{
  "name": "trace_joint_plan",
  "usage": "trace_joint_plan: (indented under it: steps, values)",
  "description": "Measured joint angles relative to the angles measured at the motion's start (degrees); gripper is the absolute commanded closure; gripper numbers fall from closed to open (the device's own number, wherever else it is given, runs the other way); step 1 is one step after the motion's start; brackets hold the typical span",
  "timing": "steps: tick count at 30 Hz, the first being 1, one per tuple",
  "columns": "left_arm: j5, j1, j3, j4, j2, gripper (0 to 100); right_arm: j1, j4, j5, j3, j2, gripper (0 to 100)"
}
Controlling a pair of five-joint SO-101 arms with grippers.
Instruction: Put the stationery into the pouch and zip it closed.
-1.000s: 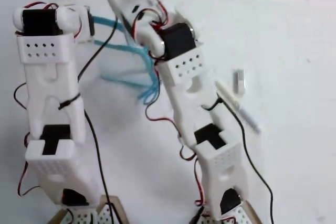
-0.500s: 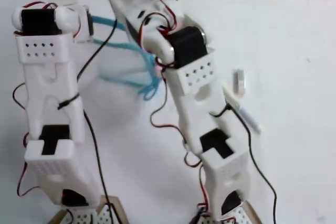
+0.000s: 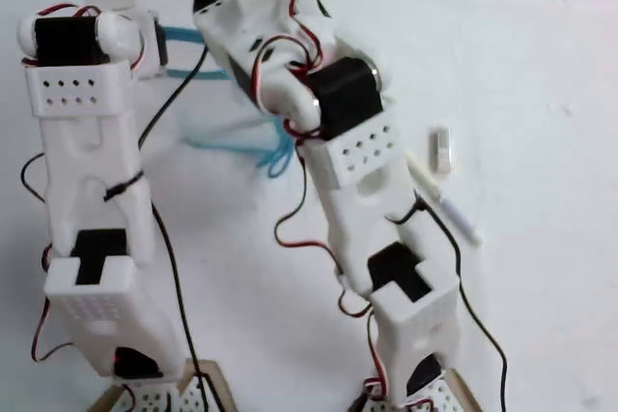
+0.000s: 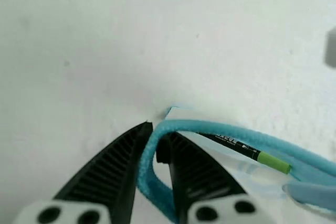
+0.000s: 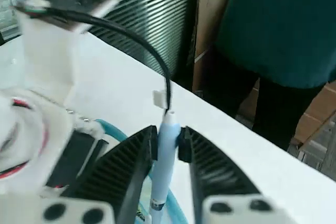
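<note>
Teal-rimmed pouch (image 4: 236, 135), lying on the table (image 3: 541, 65), has its edge pinched by the left gripper (image 4: 155, 132); the right gripper (image 5: 168, 132), clamped on a pale blue pen (image 5: 163, 171), should lower it squarely into that mouth.

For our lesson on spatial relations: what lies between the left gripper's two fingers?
The pouch: its turquoise rim passes between the black fingers of the left gripper, as the left wrist view shows.

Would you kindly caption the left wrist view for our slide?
Left gripper pinches the pouch by its blue rim; black pen alongside.
</note>
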Motion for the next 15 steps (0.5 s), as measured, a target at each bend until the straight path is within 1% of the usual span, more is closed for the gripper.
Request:
trace_joint_plan:
  steps: [3, 8, 10, 12, 15]
  values:
    - [0.0, 0.0, 0.0, 0.0, 0.0, 98, 0.0, 0.0, 1.05, 0.0, -1.32, 76.2]
    - [0.0, 0.0, 0.0, 0.0, 0.0, 98, -0.44, 0.0, 1.23, 0.0, -2.9, 75.8]
    - [0.0, -0.09, 0.0, 0.0, 0.0, 98, 0.44, 0.0, 1.23, 0.0, -3.78, 75.8]
    - [0.0, -0.18, 0.0, 0.0, 0.0, 98, 2.9, 0.0, 1.23, 0.0, -4.66, 75.8]
    - [0.0, 0.0, 0.0, 0.0, 0.0, 98, 9.32, 3.08, 1.23, 0.35, -5.1, 75.8]
